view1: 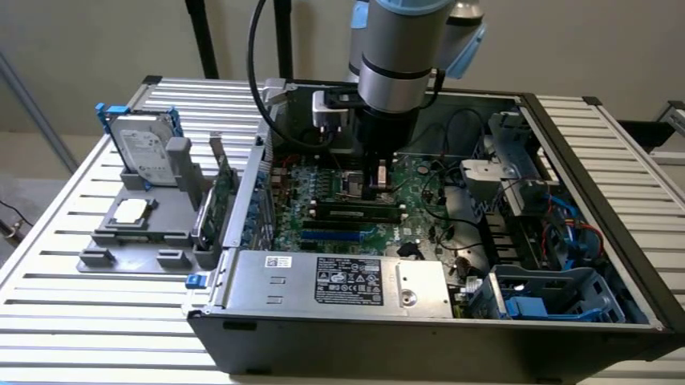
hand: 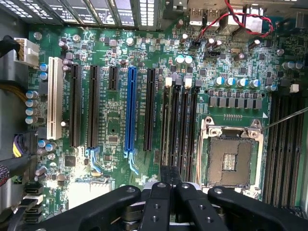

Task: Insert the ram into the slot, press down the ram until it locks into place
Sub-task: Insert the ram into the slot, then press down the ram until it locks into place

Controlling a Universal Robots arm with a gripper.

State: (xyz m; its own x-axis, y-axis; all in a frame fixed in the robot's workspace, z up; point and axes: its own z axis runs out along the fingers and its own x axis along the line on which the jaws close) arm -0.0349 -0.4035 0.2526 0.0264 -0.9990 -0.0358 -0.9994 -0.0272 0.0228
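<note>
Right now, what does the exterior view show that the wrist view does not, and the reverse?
Exterior view: the arm, a slatted table, a hard drive standing on a grey fixture, and the labelled power supply. Wrist view: a white slot and red and black wires. Shared: the green motherboard, the blue slot, and the gripper at the black memory slots.
</note>
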